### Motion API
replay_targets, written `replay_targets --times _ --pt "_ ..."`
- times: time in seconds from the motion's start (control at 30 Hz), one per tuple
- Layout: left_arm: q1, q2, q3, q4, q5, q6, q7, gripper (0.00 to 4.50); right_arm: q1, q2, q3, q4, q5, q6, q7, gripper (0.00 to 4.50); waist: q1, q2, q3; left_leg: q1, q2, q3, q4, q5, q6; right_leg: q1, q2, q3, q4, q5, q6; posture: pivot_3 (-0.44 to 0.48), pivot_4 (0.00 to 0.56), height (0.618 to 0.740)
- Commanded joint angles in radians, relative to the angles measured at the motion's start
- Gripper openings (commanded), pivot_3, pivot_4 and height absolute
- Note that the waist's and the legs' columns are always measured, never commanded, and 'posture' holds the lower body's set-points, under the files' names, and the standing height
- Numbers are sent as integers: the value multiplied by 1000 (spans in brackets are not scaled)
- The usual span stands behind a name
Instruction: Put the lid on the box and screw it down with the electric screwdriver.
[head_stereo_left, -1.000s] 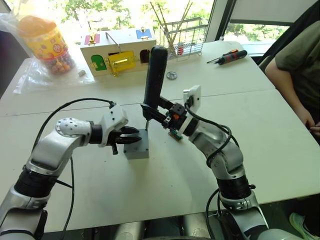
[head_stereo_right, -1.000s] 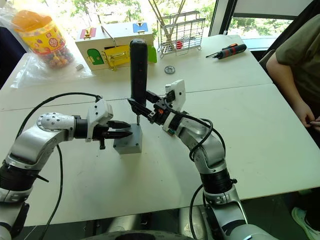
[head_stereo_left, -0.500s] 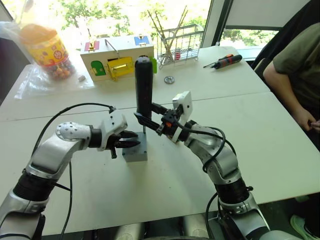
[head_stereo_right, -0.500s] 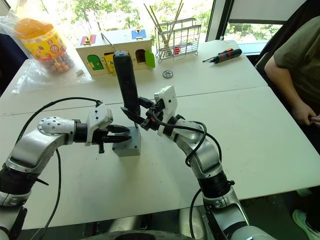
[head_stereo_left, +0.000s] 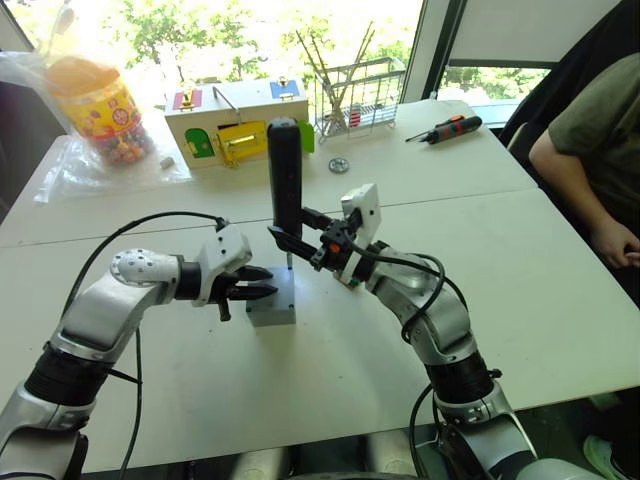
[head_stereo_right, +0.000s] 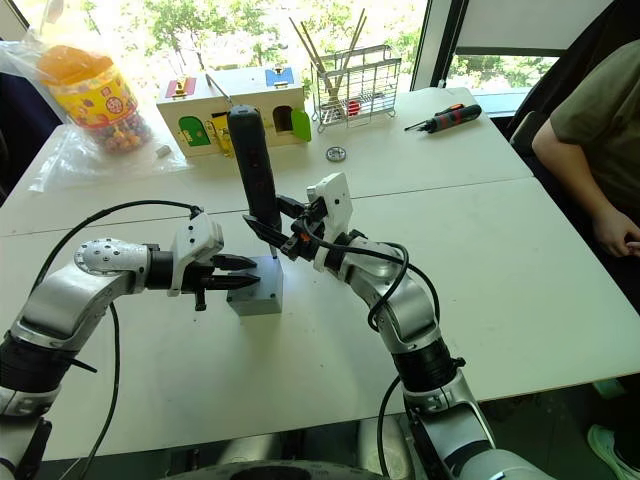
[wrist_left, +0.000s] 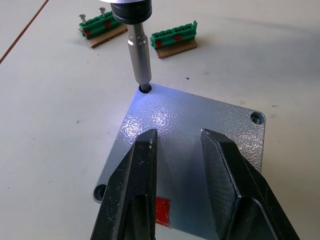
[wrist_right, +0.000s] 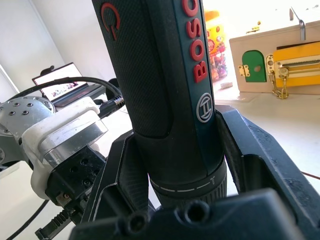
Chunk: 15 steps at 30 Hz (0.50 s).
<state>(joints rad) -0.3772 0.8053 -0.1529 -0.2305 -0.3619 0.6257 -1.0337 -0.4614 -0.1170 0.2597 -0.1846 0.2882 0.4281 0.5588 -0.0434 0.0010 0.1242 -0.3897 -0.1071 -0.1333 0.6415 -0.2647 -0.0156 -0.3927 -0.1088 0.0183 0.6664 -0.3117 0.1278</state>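
With the lid (wrist_left: 192, 145) already seated on the box (head_stereo_left: 272, 305) mid-table, right jaws clamp the upright electric screwdriver (head_stereo_left: 285, 180), bit in one corner hole, left jaws parted over it; other corner holes apparently remain.

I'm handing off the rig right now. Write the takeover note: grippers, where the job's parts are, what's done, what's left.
Right gripper: shut on the electric screwdriver, held upright.
Left gripper: fingers apart, over the lid, steadying it.
The lid sits on the box. The bit is in one corner screw hole.
Left: drive this corner, then the others; of the two other corner holes in the left wrist view, the right one seems to have a screw in it and the left one looks empty.
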Motion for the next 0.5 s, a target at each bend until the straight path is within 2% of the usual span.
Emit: replay_targets --times 0.03,0.5 --pt "6 10 -12 17 22 6 -2 1360 43 -19 54 92 -30 63 14 1727 0 0 -1 0 0 0 0 0 0 0 0 0 0 0 0 0 150 740" --pt "-1 0 -24 25 37 -3 -13 1360 20 -7 24 44 -15 63 -11 1727 1 0 -2 0 0 0 0 -3 5 0 0 0 -1 0 0 0 150 740"
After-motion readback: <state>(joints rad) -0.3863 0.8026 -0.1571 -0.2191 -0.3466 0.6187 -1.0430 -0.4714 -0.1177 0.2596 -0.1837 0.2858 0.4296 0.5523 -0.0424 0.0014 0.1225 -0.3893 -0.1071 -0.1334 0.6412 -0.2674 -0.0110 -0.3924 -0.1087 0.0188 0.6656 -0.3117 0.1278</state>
